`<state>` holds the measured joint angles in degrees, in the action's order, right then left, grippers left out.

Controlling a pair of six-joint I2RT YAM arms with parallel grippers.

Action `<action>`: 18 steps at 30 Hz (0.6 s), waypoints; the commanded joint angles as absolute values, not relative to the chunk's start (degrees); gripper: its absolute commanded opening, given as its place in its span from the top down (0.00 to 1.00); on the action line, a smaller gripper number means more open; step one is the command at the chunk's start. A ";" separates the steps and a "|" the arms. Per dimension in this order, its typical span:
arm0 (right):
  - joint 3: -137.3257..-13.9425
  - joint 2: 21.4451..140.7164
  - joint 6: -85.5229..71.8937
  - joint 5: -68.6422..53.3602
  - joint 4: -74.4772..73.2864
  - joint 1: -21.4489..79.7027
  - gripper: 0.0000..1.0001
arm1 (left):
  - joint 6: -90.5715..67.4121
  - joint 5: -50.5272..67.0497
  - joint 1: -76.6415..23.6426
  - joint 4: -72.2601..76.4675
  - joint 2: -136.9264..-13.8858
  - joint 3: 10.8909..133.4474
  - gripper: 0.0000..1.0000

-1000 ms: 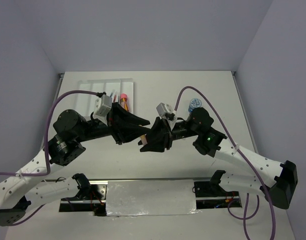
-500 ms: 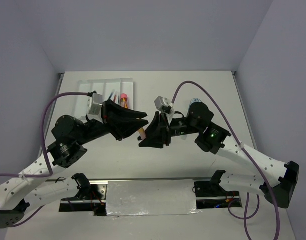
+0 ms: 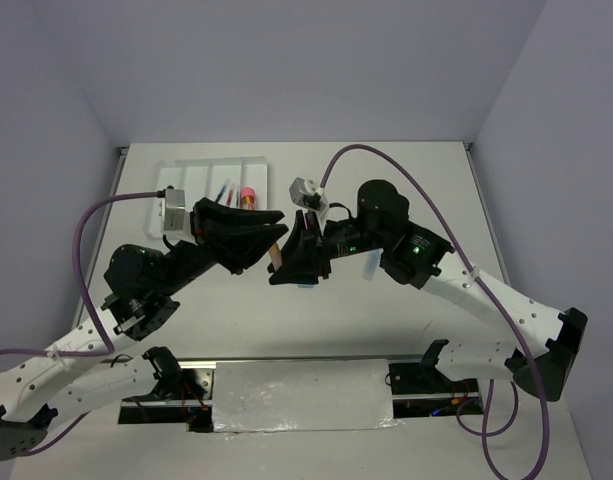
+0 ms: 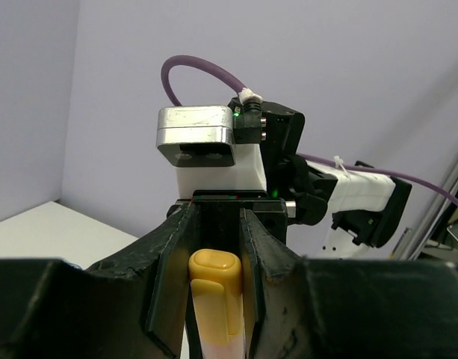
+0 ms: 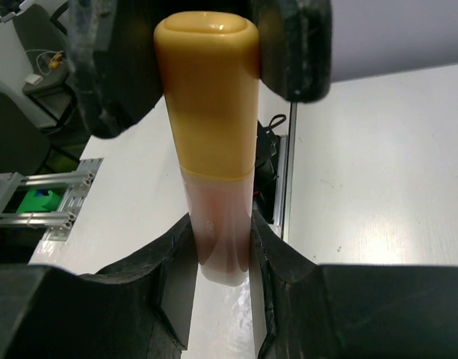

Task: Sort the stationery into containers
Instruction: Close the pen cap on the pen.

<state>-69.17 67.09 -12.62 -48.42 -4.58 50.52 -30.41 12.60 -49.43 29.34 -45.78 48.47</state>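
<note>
A yellow-capped marker (image 3: 275,257) with a clear pinkish body is held between both grippers above the table's middle. My right gripper (image 3: 284,266) is shut on its body end, as the right wrist view (image 5: 221,254) shows on the marker (image 5: 214,134). My left gripper (image 3: 269,243) is closed around the cap (image 4: 214,299); its fingers (image 5: 288,45) flank the cap in the right wrist view. The white divided tray (image 3: 186,180) lies at the far left, holding thin pens (image 3: 224,190) and a pink-capped orange piece (image 3: 248,193). The blue-lidded tubs are hidden.
A light-blue item (image 3: 306,286) lies on the table under my right gripper, and a pale piece (image 3: 369,265) shows beside the right arm. The right wrist camera block (image 4: 206,142) faces the left wrist view. A foil-covered strip (image 3: 301,395) runs along the near edge.
Both grippers have shifted left and farther from the near edge with the marker between them. The right arm has swung left and now covers the spot where a blue-lidded tub showed.
</note>
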 commanded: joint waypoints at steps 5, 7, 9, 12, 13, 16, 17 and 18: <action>-83.05 66.88 -15.28 -43.07 15.02 46.50 1.00 | -33.84 19.25 -51.68 12.13 -47.37 39.20 1.00; -83.14 67.32 -16.08 -42.80 16.17 45.71 1.00 | -34.28 19.60 -51.59 12.65 -47.02 38.41 1.00; -83.06 67.76 -17.57 -42.63 17.83 45.18 1.00 | -34.63 19.68 -51.68 12.92 -47.20 38.15 1.00; -82.79 68.46 -20.20 -42.97 21.08 44.03 1.00 | -35.16 19.16 -52.20 13.53 -47.55 37.53 1.00; -83.14 68.90 -20.56 -42.89 21.18 43.60 1.00 | -35.42 18.90 -52.38 13.80 -47.64 37.27 1.00; -84.55 70.04 -21.18 -42.81 21.45 43.60 1.00 | -35.86 17.93 -53.00 14.67 -47.99 36.56 1.00; -85.51 70.22 -21.01 -42.89 20.84 43.59 1.00 | -35.86 18.10 -53.17 14.94 -48.08 36.39 1.00; -85.78 70.31 -20.74 -43.15 20.57 43.51 1.00 | -35.69 17.06 -53.17 14.59 -47.90 36.56 1.00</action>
<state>-74.28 71.70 -17.56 -53.82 -5.98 46.98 -34.50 3.31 -49.43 36.29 -44.71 42.68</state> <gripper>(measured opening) 0.360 0.394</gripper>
